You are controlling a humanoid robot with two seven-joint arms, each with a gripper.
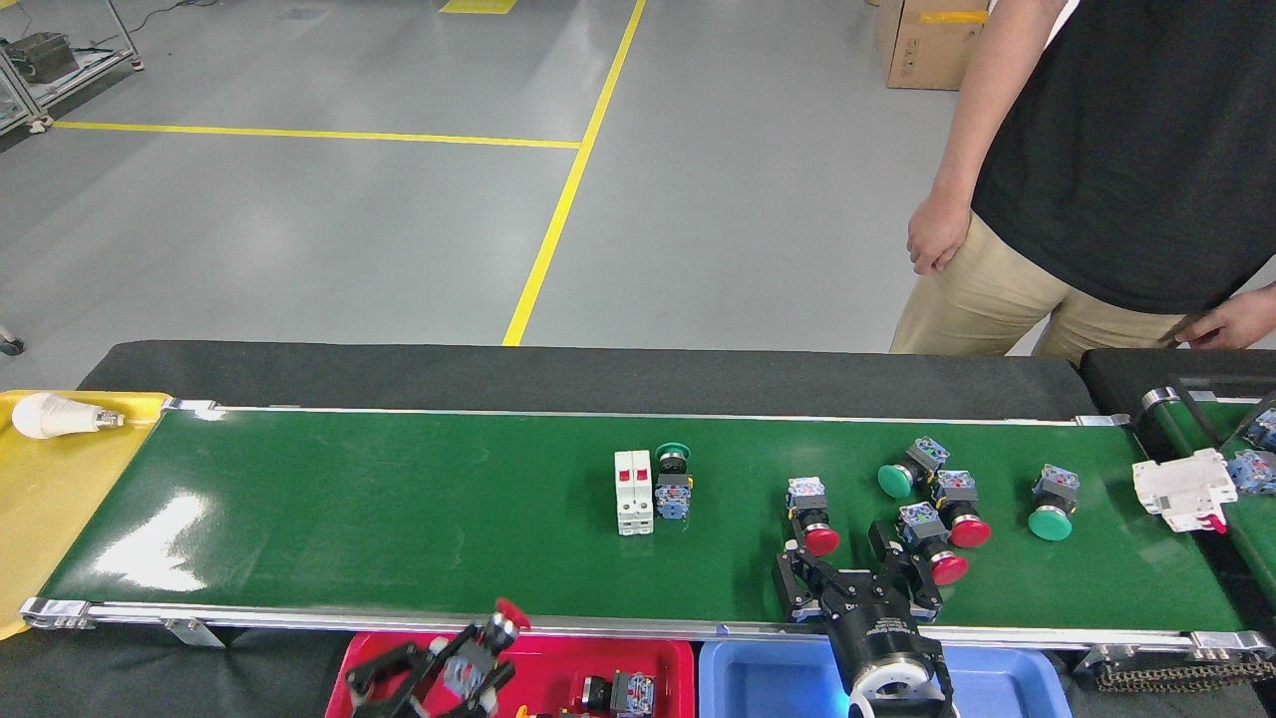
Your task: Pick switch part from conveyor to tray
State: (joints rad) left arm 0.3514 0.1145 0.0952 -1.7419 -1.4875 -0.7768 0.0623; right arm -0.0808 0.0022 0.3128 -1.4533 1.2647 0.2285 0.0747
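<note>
The left pincer (454, 670) pinches a red-capped switch (488, 638) over the red tray (668, 658). The right pincer (855, 570) is partly open above the conveyor (349, 509), beside a red button (812, 514).

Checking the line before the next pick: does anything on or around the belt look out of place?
Yes: a light bulb lies on the yellow tray at the conveyor's left end, unlike the switch parts elsewhere.

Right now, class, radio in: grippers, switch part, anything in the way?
Left gripper shut on red switch, over red tray. Right gripper partly open, by red-capped switch on conveyor. Person beyond the belt, clear.
</note>
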